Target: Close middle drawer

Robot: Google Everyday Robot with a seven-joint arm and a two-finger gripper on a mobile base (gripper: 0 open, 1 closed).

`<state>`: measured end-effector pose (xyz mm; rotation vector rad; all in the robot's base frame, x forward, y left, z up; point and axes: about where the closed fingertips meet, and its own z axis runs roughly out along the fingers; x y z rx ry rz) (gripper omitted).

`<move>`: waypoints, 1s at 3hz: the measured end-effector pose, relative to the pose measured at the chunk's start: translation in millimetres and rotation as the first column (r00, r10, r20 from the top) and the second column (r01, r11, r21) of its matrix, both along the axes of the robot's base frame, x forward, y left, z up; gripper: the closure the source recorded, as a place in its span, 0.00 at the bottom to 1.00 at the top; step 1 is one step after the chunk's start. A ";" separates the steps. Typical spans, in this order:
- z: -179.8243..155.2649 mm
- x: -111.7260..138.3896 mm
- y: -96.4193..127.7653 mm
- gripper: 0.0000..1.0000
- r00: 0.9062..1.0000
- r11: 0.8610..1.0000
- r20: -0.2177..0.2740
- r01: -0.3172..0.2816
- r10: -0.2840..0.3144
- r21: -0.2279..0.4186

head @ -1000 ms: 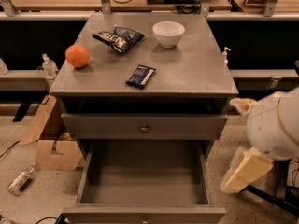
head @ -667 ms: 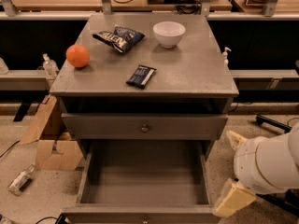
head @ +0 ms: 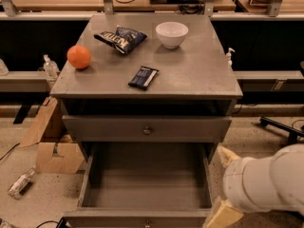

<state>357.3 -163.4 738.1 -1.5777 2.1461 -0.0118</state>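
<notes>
The middle drawer (head: pixel 147 186) is sitting wide open, sticking far out past the front edge of the worktop (head: pixel 190 75). The hand (head: pixel 221 215) is hovering low, just beside the drawer's front right corner. I cannot tell if it is wide or narrow. All the pushing is left.

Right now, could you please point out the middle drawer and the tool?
middle drawer (head: pixel 147 184): camera view, bare floor of its open box.
tool (head: pixel 219 186): camera view, its middle, lower right beside the drawer.
</notes>
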 end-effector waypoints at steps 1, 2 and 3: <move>-114.0 -28.3 23.1 0.26 0.995 0.998 -0.082 -0.065 0.064 -0.012; -195.1 -53.3 20.3 0.49 0.986 0.995 -0.134 -0.099 0.095 -0.022; -243.9 -48.4 12.2 0.73 0.984 0.994 -0.147 -0.105 0.102 -0.012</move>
